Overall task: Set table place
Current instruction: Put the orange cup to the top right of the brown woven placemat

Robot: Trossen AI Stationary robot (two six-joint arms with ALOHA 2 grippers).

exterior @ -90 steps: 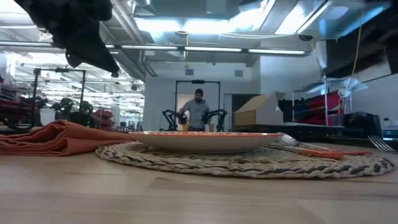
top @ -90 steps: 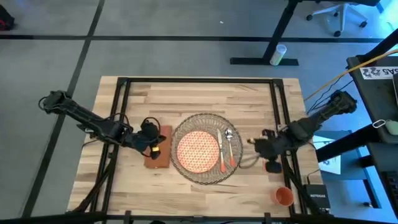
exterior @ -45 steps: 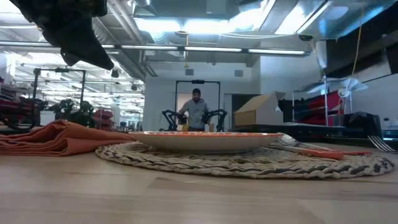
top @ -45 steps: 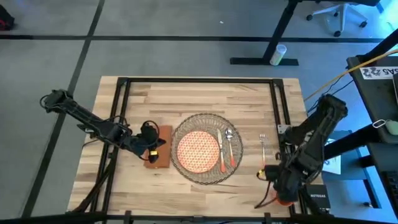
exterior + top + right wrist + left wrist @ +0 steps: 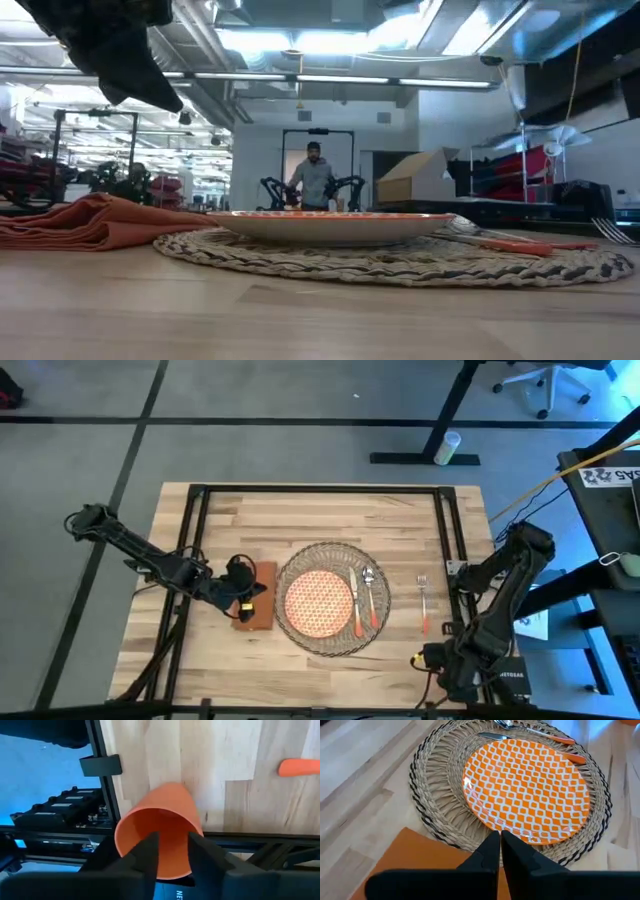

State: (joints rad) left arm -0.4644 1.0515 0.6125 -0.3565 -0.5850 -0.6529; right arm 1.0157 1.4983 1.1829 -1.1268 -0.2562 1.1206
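Observation:
On the table (image 5: 300,510), the round woven placemat (image 5: 287,572) carries the orange patterned plate (image 5: 318,600), with the knife (image 5: 356,605) and spoon (image 5: 370,592) on the mat to its right. The fork (image 5: 423,605) lies on the wood right of the mat. The napkin (image 5: 262,610) lies left of the mat. My left gripper (image 5: 500,847) hangs shut above the napkin, clear of it in the low view. At the table's near right corner my right gripper (image 5: 174,851) is open at the orange cup (image 5: 170,805), one finger over its mouth and one outside its wall. The arm hides the cup in the high view.
The table's black frame (image 5: 100,766) and near edge run right beside the cup. Dark equipment (image 5: 55,815) sits below that edge. The fork's orange handle (image 5: 300,767) lies a little beyond the cup. A person (image 5: 315,180) stands far off in the room.
My right gripper has left the spot just right of the placemat, where the fork now lies on the wood. It has swung toward the table's near right corner and come down over the cup. My left gripper has stayed over the napkin.

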